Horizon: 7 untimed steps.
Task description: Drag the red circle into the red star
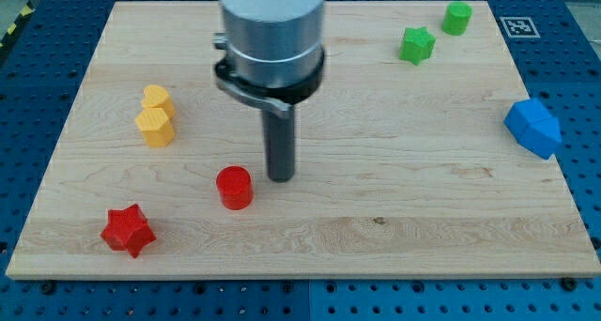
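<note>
The red circle (pixel 234 187) is a short red cylinder on the wooden board (pixel 394 199), left of the middle and toward the view's bottom. The red star (pixel 128 230) lies near the board's bottom left corner, down and to the left of the circle, with a clear gap between them. My tip (pixel 281 177) rests on the board just to the right of the red circle and slightly above it, a small gap apart. The rod rises into the arm's grey body at the view's top.
Two yellow blocks (pixel 156 115) stand touching at the left, above the red circle. A green star (pixel 417 45) and a green block (pixel 457 18) sit at the top right. A blue block (pixel 532 128) lies at the right edge.
</note>
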Each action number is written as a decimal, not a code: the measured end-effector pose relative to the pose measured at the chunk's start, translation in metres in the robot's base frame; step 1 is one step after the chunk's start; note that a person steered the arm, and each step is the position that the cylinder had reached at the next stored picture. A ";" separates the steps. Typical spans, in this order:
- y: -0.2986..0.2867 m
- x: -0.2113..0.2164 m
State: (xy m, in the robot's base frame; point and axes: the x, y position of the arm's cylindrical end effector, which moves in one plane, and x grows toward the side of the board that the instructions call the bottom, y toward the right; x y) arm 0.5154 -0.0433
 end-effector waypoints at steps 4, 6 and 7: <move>-0.066 0.039; -0.075 0.058; -0.059 0.020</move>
